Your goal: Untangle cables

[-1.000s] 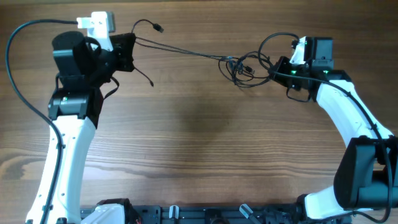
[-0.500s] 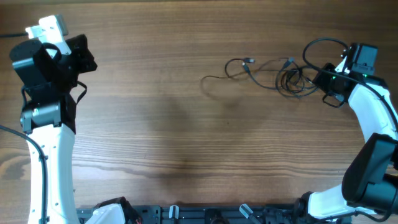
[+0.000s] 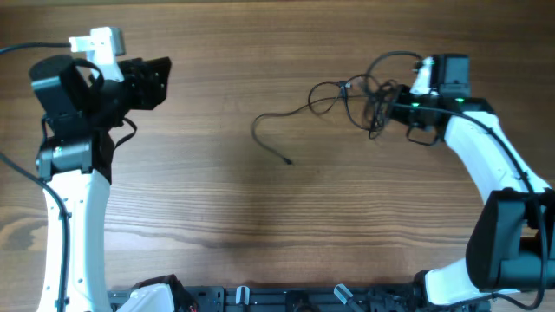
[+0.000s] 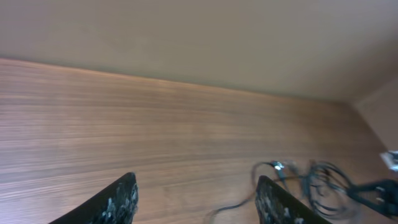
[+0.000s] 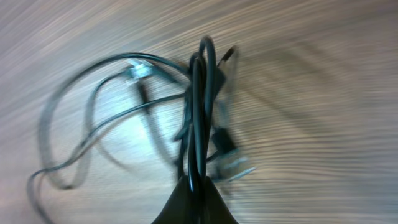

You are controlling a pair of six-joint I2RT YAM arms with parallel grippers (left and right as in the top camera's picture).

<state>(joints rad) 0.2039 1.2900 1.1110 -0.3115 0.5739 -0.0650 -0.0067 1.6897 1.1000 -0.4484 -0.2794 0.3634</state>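
The cables [image 3: 347, 94] are thin black cords bunched at the table's upper right. One loose tail [image 3: 270, 130] curls left and ends in a small plug. My right gripper [image 3: 392, 107] is shut on the bunch's right side. In the right wrist view the right gripper [image 5: 196, 182] pinches two upright strands, and loops [image 5: 87, 130] spread to the left over the wood. My left gripper [image 3: 166, 74] hovers at the upper left, far from the cords. In the left wrist view the left gripper [image 4: 199, 202] is open and empty, with the cables [image 4: 314, 183] ahead at the lower right.
The wooden table [image 3: 260, 217] carries nothing else. A thick black arm cable [image 3: 17, 165] loops by the left arm. A black rail [image 3: 286, 299] runs along the front edge, and a plain wall [image 4: 199, 37] rises behind the table.
My left gripper has let go of the strand it held taut and now stands open. It swung far left, then partly back. The right gripper shifted with the bunch, and a tail fell loose.
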